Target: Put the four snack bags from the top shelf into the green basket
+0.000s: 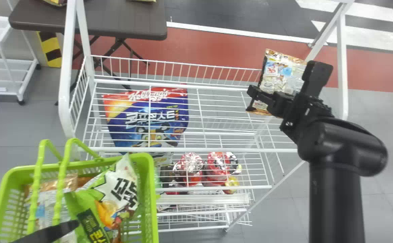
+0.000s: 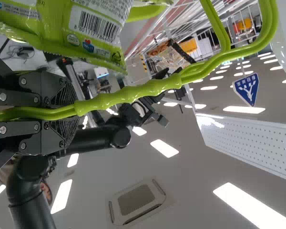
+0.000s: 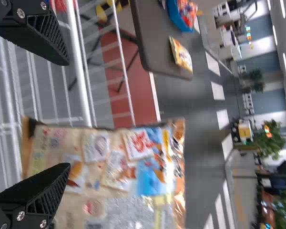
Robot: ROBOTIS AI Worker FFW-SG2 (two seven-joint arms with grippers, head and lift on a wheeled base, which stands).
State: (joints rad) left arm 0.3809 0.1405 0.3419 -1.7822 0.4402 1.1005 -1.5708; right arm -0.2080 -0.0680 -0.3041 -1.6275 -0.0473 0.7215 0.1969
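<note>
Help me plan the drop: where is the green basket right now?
The green basket is at the head view's lower left, before the white rack's left end; in the left wrist view, the left gripper holds its handle.

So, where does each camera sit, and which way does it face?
Head view: on the head, facing forward and down at rack and green basket; right arm, part of left arm.
Left wrist view: on that wrist, looking along the left gripper, past the basket handles, to the ceiling; right arm beyond.
Right wrist view: on that wrist, looking past the right gripper to a snack bag and dark table.
Shared: head and right wrist views show that bag.
</note>
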